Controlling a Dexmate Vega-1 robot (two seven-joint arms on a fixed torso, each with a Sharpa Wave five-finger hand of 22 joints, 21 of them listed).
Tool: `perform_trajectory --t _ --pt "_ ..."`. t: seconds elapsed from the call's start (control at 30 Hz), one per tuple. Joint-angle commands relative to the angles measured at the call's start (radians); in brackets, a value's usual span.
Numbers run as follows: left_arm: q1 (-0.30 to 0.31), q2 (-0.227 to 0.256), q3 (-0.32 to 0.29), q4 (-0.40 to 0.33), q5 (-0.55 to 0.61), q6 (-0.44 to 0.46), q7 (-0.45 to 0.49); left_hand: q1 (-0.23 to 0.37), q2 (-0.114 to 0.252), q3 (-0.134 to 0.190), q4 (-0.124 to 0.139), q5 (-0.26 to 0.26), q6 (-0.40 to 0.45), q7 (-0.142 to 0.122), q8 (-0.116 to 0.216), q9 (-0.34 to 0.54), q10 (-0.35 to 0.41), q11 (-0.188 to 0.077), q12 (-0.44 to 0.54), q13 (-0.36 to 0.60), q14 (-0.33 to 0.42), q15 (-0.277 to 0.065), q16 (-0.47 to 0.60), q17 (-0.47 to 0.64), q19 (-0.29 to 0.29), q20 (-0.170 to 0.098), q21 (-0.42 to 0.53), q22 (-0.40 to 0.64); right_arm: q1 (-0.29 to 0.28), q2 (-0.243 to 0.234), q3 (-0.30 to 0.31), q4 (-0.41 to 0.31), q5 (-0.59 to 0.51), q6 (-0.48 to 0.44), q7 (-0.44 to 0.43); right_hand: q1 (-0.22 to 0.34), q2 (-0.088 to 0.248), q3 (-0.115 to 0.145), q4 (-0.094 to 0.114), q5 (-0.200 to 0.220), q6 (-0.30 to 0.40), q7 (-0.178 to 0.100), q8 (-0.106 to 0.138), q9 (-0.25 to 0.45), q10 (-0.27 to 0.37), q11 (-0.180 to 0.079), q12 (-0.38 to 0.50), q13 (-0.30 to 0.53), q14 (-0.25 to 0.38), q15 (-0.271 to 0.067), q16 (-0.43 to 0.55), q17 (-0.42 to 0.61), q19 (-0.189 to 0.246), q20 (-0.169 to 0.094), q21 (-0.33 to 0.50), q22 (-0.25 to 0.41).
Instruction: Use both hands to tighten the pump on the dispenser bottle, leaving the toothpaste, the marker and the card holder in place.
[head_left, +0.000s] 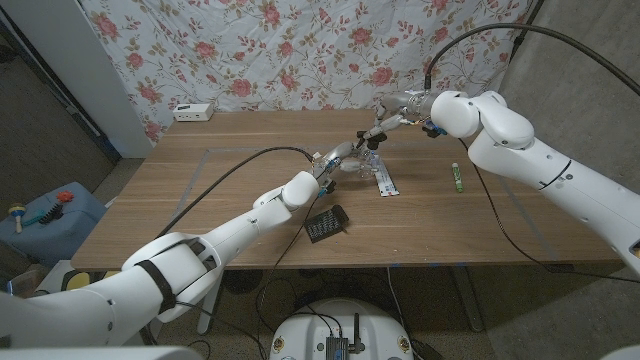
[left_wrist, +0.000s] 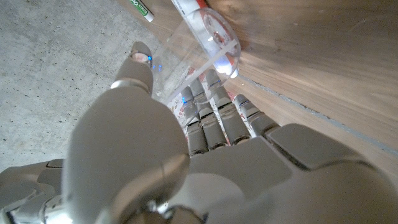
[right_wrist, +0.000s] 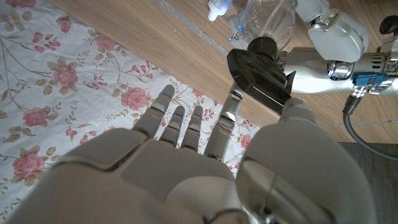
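Near the middle of the desk, the left robot hand grips the clear bottle. Above it, the right robot hand touches the black pump with its thumb.

Clear dispenser bottle, black pump, green marker, rose-patterned backdrop.

Our left hand wraps its fingers around the bottle; our right hand reaches in above, fingers extended, thumb touching the pump.
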Motion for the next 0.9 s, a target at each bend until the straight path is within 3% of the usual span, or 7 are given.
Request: perform_trajectory --t 0.03,0.6,0.7,0.73,0.9 --pt "-0.003 -0.002 0.001 0.009 -0.003 -0.004 -0.002 -0.057 0.118 0.046 0.041 0.005 0.163 -0.045 0.004 0.002 0.060 -0.052 0.008 0.003 0.008 -0.081 0.004 0.005 0.001 -0.061 0.000 0.002 -0.023 0.021 -0.030 -0.046 -0.096 -0.104 -0.006 0.000 0.004 0.000 0.005 -0.009 0.046 0.001 0.016 0.001 0.032 0.003 0.009 0.000 0.029 -0.004 0.008 -0.003 0.021 -0.004 0.005 0.003" --pt "-0.015 -0.010 0.005 0.028 -0.004 -0.012 -0.009 -0.055 0.117 0.046 0.040 0.006 0.166 -0.044 0.005 0.002 0.061 -0.052 0.008 0.004 0.009 -0.080 0.004 0.004 0.001 -0.060 0.000 0.003 -0.028 0.067 -0.086 -0.040 -0.268 -0.151 0.023 0.003 0.027 0.003 0.001 -0.034 0.158 0.025 0.031 -0.001 0.102 0.001 0.013 -0.001 0.091 -0.012 0.010 -0.011 0.054 -0.005 0.006 0.003" --pt "-0.018 -0.013 0.006 0.034 -0.005 -0.014 -0.010 -0.055 0.118 0.046 0.040 0.006 0.166 -0.045 0.005 0.002 0.060 -0.052 0.007 0.004 0.008 -0.081 0.004 0.005 0.002 -0.060 0.000 0.003 -0.040 0.074 -0.081 -0.036 -0.281 -0.142 -0.002 0.014 0.038 0.009 -0.004 -0.038 0.179 0.029 0.032 -0.002 0.121 0.001 0.014 -0.002 0.110 -0.018 0.011 -0.013 0.069 -0.009 0.009 0.003" --pt "-0.019 -0.013 0.006 0.035 -0.004 -0.014 -0.010 -0.054 0.118 0.046 0.040 0.006 0.166 -0.046 0.005 0.002 0.061 -0.051 0.007 0.004 0.008 -0.081 0.004 0.005 0.002 -0.060 0.000 0.003 -0.043 0.076 -0.080 -0.035 -0.290 -0.142 -0.008 0.023 0.041 0.013 -0.011 -0.042 0.194 0.031 0.033 -0.002 0.135 -0.013 0.015 -0.002 0.120 -0.021 0.010 -0.015 0.075 -0.010 0.008 0.003" --pt "-0.023 -0.019 0.007 0.046 -0.007 -0.019 -0.012 -0.055 0.119 0.046 0.041 0.006 0.165 -0.043 0.004 0.002 0.061 -0.051 0.006 0.003 0.007 -0.081 0.004 0.005 0.002 -0.060 0.000 0.003 -0.050 0.089 -0.081 -0.032 -0.327 -0.143 -0.006 0.038 0.043 0.017 -0.022 -0.049 0.238 0.035 0.040 -0.003 0.159 -0.010 0.015 -0.003 0.143 -0.031 0.009 -0.018 0.088 -0.019 0.008 0.003"
